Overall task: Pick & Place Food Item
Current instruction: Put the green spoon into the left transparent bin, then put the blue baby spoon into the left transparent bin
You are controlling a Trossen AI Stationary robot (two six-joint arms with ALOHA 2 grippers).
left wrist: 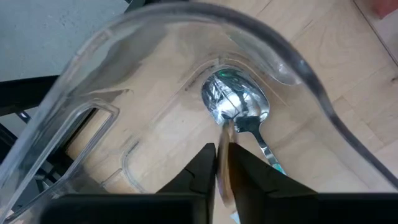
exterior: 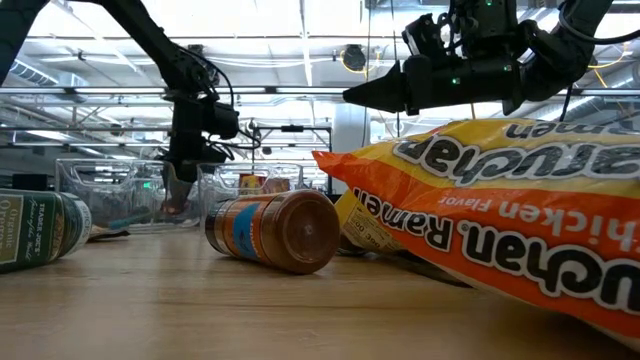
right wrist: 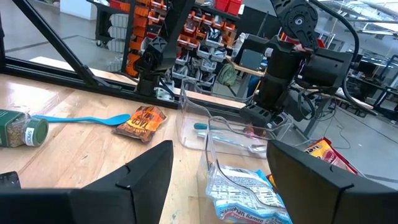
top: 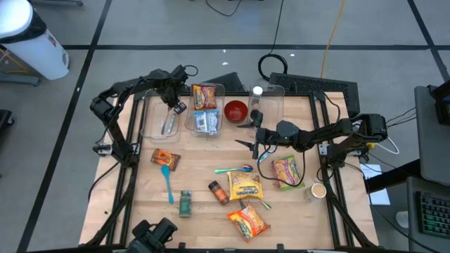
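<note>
Nearly closed, left fingers (left wrist: 214, 171) at spoon (left wrist: 239, 109) handle inside clear bin (top: 160, 116); right fingers (right wrist: 214, 180) apart, empty.

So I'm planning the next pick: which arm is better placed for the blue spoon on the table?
Probably the left: the blue spoon lies on its side, though the left gripper is in the bin.

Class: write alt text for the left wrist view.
A metal spoon lies inside a clear plastic bin on a wooden table, with the left gripper just above its handle, fingers nearly together.
</note>
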